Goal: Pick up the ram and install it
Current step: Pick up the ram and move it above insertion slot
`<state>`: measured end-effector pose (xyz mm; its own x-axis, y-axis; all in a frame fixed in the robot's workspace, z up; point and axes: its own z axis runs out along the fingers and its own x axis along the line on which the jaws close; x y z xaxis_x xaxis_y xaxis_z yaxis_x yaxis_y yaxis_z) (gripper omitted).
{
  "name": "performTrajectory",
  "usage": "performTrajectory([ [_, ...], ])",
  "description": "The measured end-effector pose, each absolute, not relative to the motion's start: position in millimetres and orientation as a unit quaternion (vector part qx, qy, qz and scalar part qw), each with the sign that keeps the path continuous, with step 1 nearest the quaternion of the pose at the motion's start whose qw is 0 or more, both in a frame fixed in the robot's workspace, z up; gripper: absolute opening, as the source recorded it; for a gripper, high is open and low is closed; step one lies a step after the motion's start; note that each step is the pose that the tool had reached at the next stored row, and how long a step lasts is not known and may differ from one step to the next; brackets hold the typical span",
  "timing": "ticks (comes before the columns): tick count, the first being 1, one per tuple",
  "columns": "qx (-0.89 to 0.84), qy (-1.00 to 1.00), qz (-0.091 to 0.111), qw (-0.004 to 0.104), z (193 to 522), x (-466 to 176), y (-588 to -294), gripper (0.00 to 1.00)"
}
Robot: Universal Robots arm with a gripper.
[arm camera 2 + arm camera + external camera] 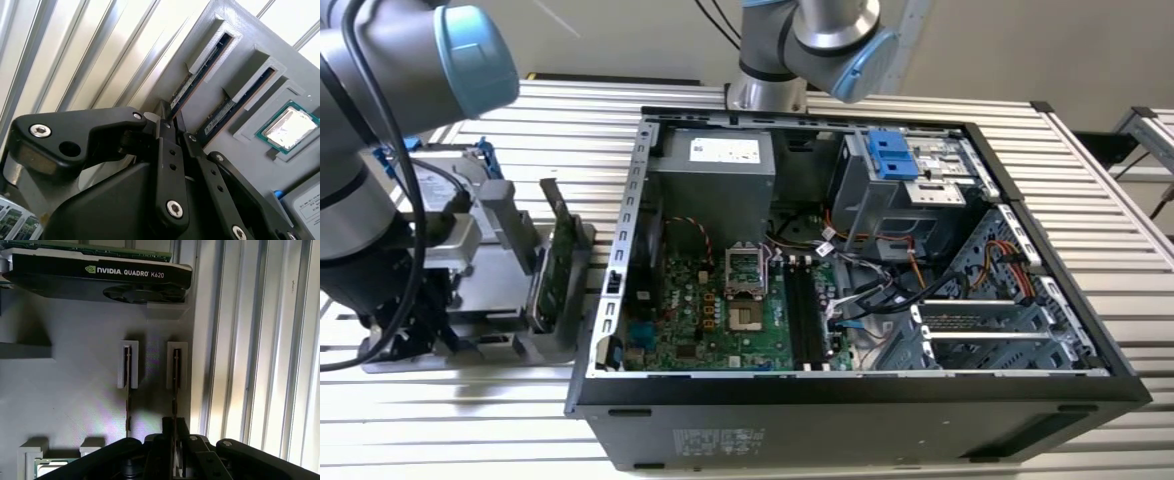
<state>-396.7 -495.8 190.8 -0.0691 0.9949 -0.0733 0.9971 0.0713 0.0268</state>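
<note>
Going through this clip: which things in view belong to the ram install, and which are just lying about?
Belongs to the job:
- the ram, standing in the gray holder, in the slot nearest its edge
- the gripper, right at that ram
- the open computer case and its memory slots

Just lying about:
- the second ram stick
- the graphics card
- the processor
- the hard drive

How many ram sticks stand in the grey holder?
2. One ram stick stands at the holder's edge beside the ribbed table, with the gripper at its end. The other ram stick stands next to it, further in. I see no others.
</note>
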Motion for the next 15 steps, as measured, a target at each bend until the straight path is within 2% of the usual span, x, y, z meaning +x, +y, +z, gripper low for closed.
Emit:
performTrajectory([
  [15, 0.681, 0.731, -0.015, 0.036, 197.7, -396.7, -495.8, 0.00],
])
